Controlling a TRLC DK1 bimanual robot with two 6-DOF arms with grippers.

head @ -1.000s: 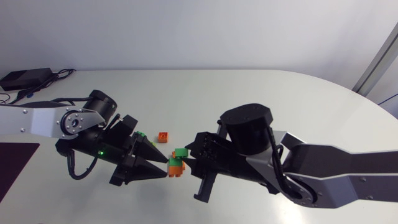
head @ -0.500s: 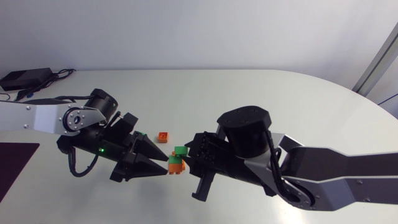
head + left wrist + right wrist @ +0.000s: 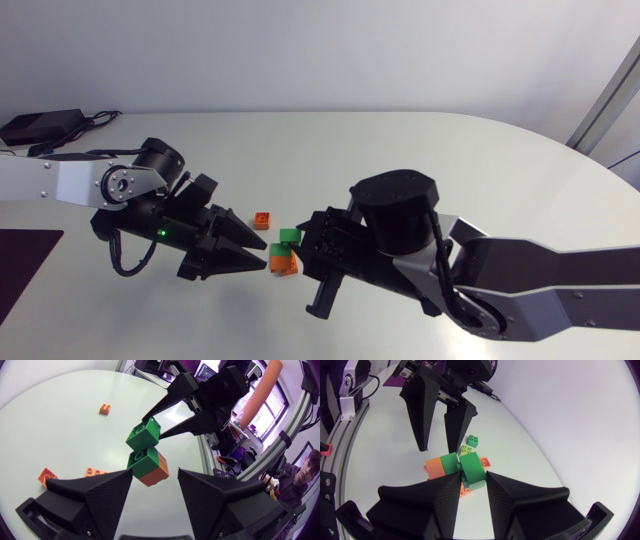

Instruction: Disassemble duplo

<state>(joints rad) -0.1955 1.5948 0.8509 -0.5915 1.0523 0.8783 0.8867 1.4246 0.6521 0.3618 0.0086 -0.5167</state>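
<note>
A small duplo stack hangs between my two grippers over the table's middle: a green brick (image 3: pixel 290 237) (image 3: pixel 144 434) on top, and under it a green-and-orange block (image 3: pixel 281 263) (image 3: pixel 149 465). My right gripper (image 3: pixel 303 250) (image 3: pixel 472 476) is shut on the green brick (image 3: pixel 470 471) from the right. Opposite it, my left gripper (image 3: pixel 262 250) (image 3: pixel 155 472) points at the lower block. Its fingers are open, and both fingertips stop just short of the block.
A loose orange brick (image 3: pixel 262 220) lies just behind the stack. The left wrist view shows more loose orange bricks (image 3: pixel 104 408) (image 3: pixel 46 476) on the table. In the right wrist view a dark green brick (image 3: pixel 473 440) and a light green brick (image 3: pixel 465 450) lie beyond the stack.
The stack and both grippers have shifted slightly up and left in the head view. A green brick seen behind the left gripper before is now hidden.
</note>
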